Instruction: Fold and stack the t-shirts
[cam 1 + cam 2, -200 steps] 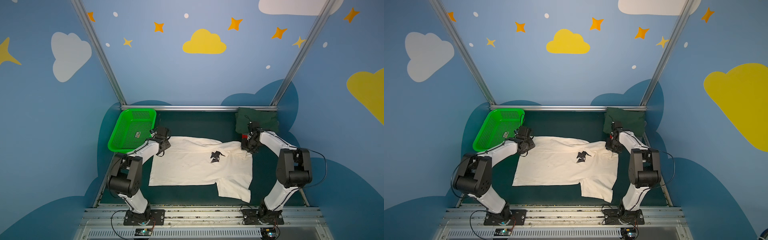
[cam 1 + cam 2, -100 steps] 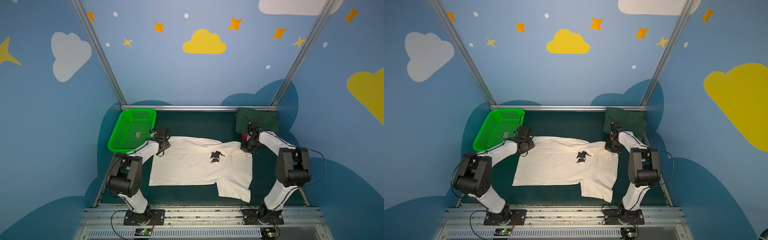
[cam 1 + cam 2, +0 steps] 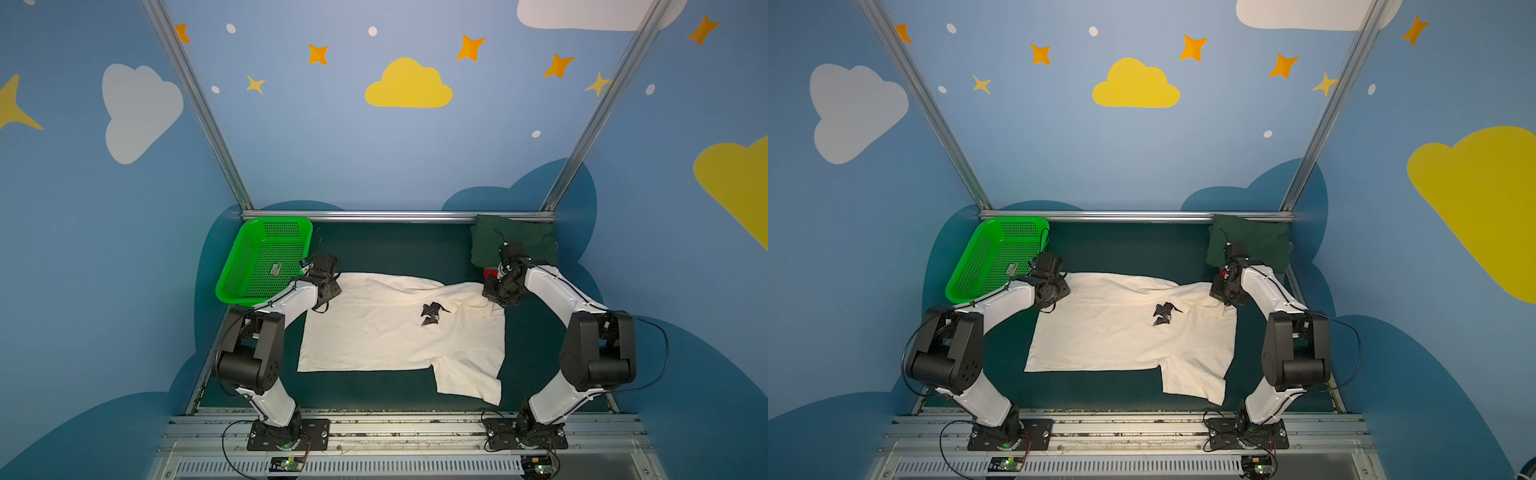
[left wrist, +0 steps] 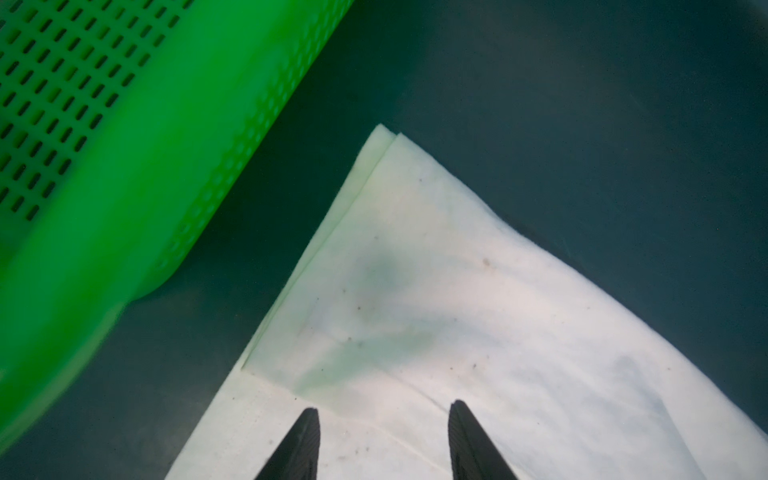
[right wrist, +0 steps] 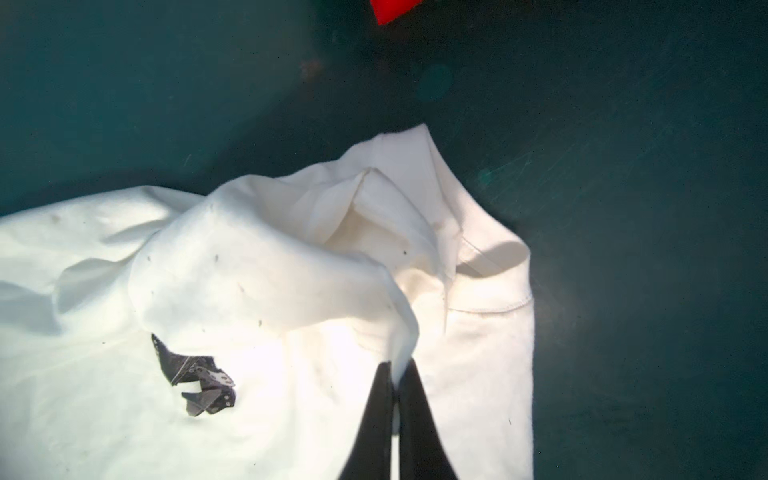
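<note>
the cream tee (image 5: 249, 270) has just been clenched by the right jaws. the left jaws are held parted, empty. folding can be begun.

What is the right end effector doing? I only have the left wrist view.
Observer: The right end effector is shut on a raised fold at the far right corner of the cream-white cotton t-shirt.
Operator: Any stack started?
Observer: A folded dark green t-shirt lies beyond it at the back right, with red cloth showing at its near edge.
Operator: Shirt lying flat otherwise?
Observer: Mostly; one short sleeve sticks out at the near right.
</note>
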Controlling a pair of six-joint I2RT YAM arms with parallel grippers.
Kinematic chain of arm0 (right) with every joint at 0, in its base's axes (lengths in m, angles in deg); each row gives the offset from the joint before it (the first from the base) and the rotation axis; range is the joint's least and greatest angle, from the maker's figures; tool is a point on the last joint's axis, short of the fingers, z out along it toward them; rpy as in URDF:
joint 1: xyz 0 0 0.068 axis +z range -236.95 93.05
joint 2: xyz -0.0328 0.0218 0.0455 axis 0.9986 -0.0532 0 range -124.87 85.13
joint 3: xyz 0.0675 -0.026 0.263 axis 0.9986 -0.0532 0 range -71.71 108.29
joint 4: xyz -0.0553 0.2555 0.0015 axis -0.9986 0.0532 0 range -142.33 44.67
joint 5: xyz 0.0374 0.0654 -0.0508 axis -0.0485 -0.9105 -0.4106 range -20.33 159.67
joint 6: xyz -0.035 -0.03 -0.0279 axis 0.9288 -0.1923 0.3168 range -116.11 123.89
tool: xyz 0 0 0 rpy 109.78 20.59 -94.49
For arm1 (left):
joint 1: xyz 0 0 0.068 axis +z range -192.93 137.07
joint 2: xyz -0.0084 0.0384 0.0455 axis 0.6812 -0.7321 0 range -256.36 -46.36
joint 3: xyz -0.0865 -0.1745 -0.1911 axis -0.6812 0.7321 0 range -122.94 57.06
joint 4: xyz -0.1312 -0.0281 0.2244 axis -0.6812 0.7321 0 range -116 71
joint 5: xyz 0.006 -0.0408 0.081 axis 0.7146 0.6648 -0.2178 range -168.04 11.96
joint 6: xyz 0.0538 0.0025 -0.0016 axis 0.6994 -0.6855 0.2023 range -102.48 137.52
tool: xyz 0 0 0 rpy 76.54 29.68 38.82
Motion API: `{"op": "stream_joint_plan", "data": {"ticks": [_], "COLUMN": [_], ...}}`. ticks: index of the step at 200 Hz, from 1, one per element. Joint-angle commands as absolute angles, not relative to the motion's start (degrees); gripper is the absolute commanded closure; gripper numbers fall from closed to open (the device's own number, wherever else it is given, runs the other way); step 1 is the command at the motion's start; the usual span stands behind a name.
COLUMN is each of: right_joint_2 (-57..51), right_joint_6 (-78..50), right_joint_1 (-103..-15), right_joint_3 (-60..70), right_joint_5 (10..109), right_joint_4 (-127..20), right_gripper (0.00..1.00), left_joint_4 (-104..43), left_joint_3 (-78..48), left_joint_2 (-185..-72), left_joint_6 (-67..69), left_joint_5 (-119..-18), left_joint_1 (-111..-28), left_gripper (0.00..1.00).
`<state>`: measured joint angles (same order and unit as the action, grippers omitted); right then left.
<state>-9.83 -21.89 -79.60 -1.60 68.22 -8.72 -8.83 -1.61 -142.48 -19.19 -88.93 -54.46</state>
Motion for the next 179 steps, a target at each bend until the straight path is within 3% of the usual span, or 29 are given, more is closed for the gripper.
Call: {"op": "stream_joint_plan", "data": {"ticks": [1, 121, 179], "right_joint_2": [-7.79, -5.88, 1.52], "right_joint_6": [-23.05, -23.97, -25.86], "right_joint_1": [-79.31, -78.95, -78.68], "right_joint_3": [-2.71, -4.19, -8.32], "right_joint_5": [66.91, 64.62, 63.23], "right_joint_4": [-7.49, -7.95, -5.63], "right_gripper": [1.00, 1.00, 1.00], "left_joint_4": [-9.13, -9.28, -9.39], "left_joint_3": [-1.30, -1.11, -1.15], "left_joint_2": [-142.77, -142.52, -142.70], "left_joint_6": [-18.98, -19.05, -19.13], "left_joint_5": [-88.81, -88.50, -88.56], "left_joint_1": [-54.18, -54.18, -54.17], "left_gripper": [0.51, 0.51, 0.51]}}
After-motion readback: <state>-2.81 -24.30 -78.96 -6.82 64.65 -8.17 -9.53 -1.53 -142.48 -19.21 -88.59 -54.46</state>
